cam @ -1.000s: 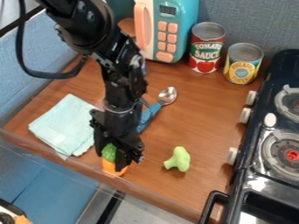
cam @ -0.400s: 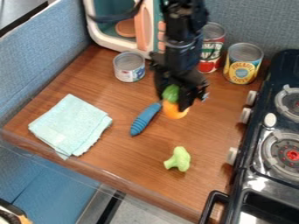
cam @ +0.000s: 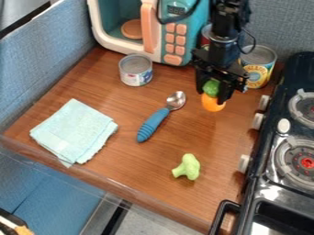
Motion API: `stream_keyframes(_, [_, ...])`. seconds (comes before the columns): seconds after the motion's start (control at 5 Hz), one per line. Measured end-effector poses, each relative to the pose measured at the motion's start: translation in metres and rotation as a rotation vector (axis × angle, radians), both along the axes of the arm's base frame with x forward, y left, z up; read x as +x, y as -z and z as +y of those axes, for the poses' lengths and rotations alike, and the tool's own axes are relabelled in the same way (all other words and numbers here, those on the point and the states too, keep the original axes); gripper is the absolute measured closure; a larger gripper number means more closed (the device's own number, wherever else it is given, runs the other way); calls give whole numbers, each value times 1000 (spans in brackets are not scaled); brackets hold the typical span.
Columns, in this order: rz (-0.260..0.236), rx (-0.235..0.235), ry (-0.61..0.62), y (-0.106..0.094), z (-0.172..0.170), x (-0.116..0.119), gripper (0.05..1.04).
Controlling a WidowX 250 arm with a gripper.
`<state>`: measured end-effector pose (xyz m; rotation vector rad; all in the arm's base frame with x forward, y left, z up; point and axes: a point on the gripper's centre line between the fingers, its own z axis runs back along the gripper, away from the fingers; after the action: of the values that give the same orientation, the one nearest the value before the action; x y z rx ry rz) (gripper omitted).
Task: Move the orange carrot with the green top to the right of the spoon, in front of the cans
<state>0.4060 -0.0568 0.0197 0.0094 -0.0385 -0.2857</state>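
Near the spoon point(cam: 153, 124), my gripper point(cam: 211, 96) pinches the toy carrot point(cam: 213, 105) around its green top, so its orange end hangs free.

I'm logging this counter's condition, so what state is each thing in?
Gripper: closed on the orange-and-green toy
Orange-and-green toy: held, green end up
Cloth: folded
Spoon: lying down
Broccoli toy: lying down
Small can: upright
Yellow-labelled can: upright
Toy microwave: upright
Stove: on or off unclear
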Motion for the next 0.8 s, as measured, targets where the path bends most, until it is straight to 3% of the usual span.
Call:
stream_keyframes(0.2, [43,15,9,19,-3,14,470])
stream_keyframes(0.4, [63,21,5,22,-3,17,389])
stream_keyframes(0.6, [77,18,26,22,-4,15,116])
stream_keyframes(0.8, [68,11,19,18,-4,11,75])
